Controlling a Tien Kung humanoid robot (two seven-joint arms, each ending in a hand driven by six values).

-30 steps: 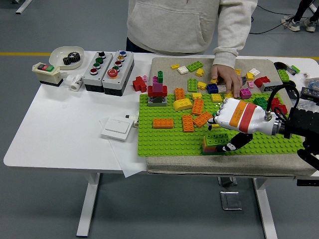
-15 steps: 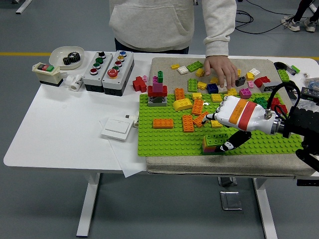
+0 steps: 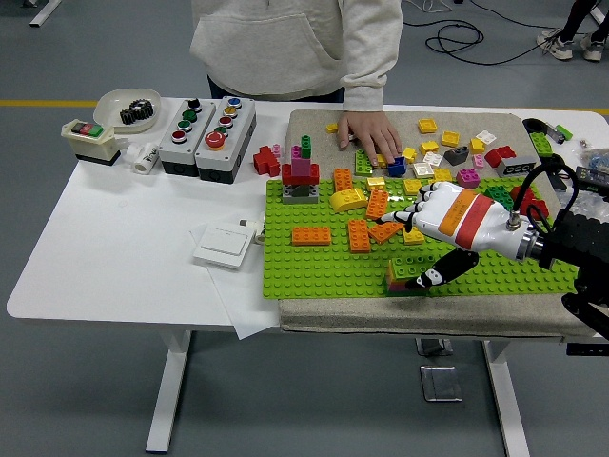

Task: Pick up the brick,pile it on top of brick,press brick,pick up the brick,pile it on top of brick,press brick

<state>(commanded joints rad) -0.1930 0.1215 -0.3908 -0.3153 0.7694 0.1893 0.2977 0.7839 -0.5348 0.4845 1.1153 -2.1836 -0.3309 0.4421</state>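
Broadly, we see the white tabletop (image 3: 114,248) with its left half mostly bare, offering free room there; a grey mat (image 3: 314,319) covers its right half up to the near edge. On the mat lies the green baseplate (image 3: 324,271), whose front-left area is open studs. A person (image 3: 285,43) stands at the far side; the person's hand (image 3: 369,131) rests flat on the loose bricks (image 3: 447,152) scattered behind the baseplate's far edge. Two grey button boxes (image 3: 205,124) sit near the far edge of the tabletop, and a white switch plate (image 3: 225,245) lies just left of the baseplate. From the right comes the right robot hand (image 3: 428,248), fingers partly curled, hovering over the baseplate; its dark thumb reaches down beside the green brick (image 3: 411,268). We cannot tell whether it grips that brick. The green brick sits stacked on a lower brick (image 3: 400,285) close to the baseplate's near edge. Orange bricks (image 3: 366,228) lie just behind the fingers.
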